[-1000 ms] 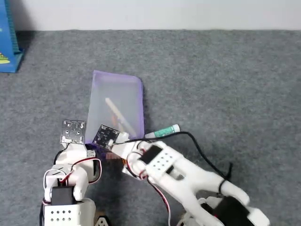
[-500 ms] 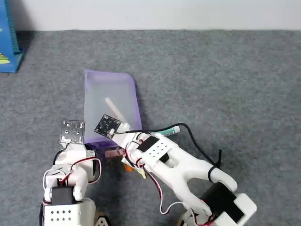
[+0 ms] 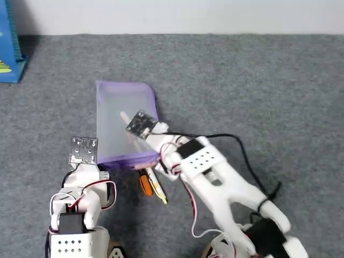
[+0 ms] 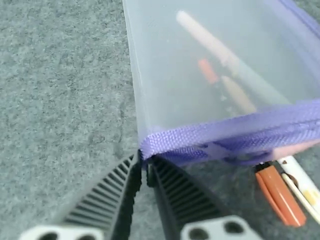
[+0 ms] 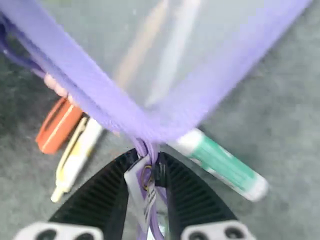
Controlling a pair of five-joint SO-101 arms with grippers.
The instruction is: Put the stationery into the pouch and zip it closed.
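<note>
On grey mat, pouch [image 3: 124, 121] lies flat, some pens inside. Left gripper [image 4: 144, 161] pinches one mouth corner; right gripper [image 5: 147, 157] clamps zipper pull [image 5: 144, 187] at opposite corner. Orange marker [image 3: 144, 183], white pen [image 3: 158, 189], green marker [image 5: 225, 162] lie outside, near mouth. Advice: make left pinch firm anchor, draw pull straight along zip, low, without twisting fabric.

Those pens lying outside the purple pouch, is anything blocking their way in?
Yes, it seems. The zip edge of the pouch lies between the orange marker, the white pen and the inside, and it looks drawn shut. The right gripper pinches the zip pull at one corner, the left gripper the other corner.
</note>
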